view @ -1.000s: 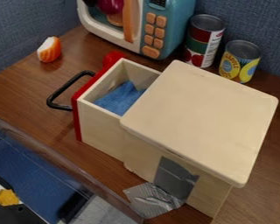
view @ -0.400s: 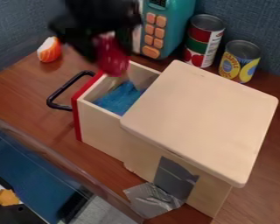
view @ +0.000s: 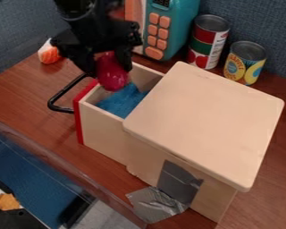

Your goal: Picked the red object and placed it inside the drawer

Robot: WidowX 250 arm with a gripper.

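Gripper and red object: lowered since the earlier frame, now at the open drawer, above the blue cloth. Fingers: parted by the object's width, gripping it; release apparently remaining.

Rounded red object, upright; over open, red-fronted wooden drawer

Blue-grey, woven-looking walls stand along the far edges of a reddish-brown wooden table. Beyond its near left edge lie a dark blue surface and a patch of pale grey floor. Soft light falls across the wood.
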